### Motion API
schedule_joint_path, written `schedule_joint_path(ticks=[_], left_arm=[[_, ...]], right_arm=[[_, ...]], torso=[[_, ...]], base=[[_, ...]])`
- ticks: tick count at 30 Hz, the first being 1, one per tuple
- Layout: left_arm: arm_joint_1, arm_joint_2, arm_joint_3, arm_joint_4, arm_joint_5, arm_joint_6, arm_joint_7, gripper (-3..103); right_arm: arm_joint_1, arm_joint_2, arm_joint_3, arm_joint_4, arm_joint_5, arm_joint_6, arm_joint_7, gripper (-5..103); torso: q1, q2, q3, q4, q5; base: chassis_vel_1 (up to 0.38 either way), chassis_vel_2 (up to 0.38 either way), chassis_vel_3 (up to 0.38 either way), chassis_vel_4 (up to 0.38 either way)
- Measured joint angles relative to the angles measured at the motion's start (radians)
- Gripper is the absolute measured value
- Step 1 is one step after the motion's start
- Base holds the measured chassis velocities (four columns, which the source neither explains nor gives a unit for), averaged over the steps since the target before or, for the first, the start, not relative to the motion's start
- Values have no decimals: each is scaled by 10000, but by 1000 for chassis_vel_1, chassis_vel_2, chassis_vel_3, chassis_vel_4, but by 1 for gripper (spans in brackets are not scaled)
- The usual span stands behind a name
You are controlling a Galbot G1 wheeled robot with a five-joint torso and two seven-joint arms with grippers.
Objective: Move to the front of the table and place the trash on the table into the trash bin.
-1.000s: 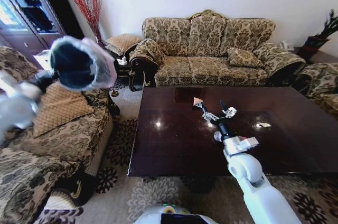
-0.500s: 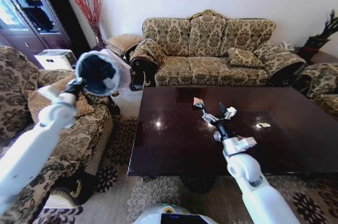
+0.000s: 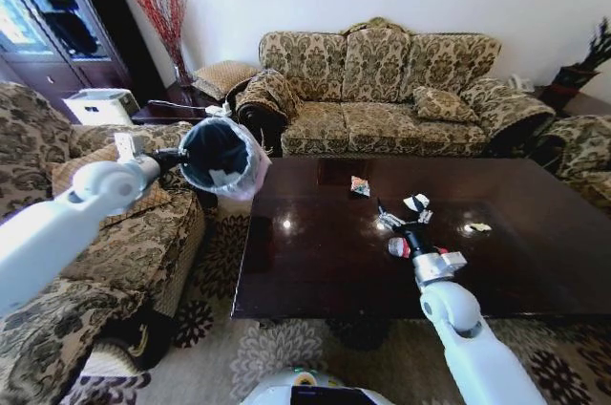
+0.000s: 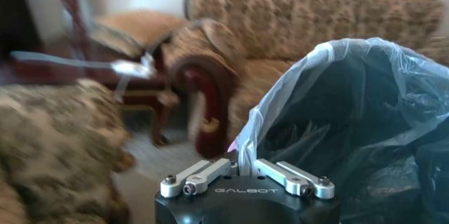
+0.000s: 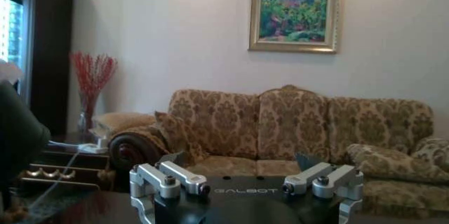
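**A:** Where is the small round black trash bin (image 3: 218, 157) with the pale translucent bag over its rim?

**B:** The left gripper (image 4: 243, 174) holds it in the air beside the table's left far corner, fingers pinched narrow on the bag-covered rim, the mouth tipped toward the camera.

**A:** And the right gripper (image 3: 402, 214)?

**B:** It hovers over the large glossy reddish-brown wooden table (image 3: 315, 271), fingers spread wide, gripping nothing.

**A:** What trash lies on the table?

**B:** A small printed wrapper (image 3: 360, 185) sits just beyond that gripper, near the table's far edge. A small pale scrap (image 3: 477, 227) lies well to the right. Behind the table stands a floral-patterned sofa (image 3: 382, 90).
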Motion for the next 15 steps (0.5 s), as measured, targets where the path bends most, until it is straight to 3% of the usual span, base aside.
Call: schedule_joint_path(ticks=[4, 6, 7, 12, 13, 15], left_arm=[[69, -496, -75, -288, -444, 82, -458, 0], [-191, -1401, 86, -188, -413, -12, -874, 0], [-461, -2042, 290, -20, -205, -94, -1113, 0], [-1184, -2932, 951, 426, 450, -307, -1298, 0], [-1677, -3368, 1461, 692, 1005, -453, -1334, 0], [-1918, -3643, 1714, 849, 1371, -542, -1368, 0]], right_arm=[[-199, 116, 362, -223, -85, 163, -82, 100], [-461, 221, 572, -225, 31, 207, -93, 100], [-624, 271, 690, -217, 72, 243, -100, 100], [-882, 321, 968, -189, 150, 303, -137, 100], [-965, 340, 1085, -197, 161, 353, -203, 100], [-988, 365, 1145, -238, 142, 398, -246, 100]], torso=[[0, 0, 0, -4, -2], [0, 0, 0, -1, -9], [0, -1, 1, -3, -15], [4, -1, 2, -3, -8], [4, -1, 2, -2, 1], [3, 0, 1, -3, -3]], base=[[0, 0, 0, 0], [0, 0, 0, 0], [0, 0, 0, 0], [0, 0, 0, 0], [0, 0, 0, 0], [0, 0, 0, 0]])
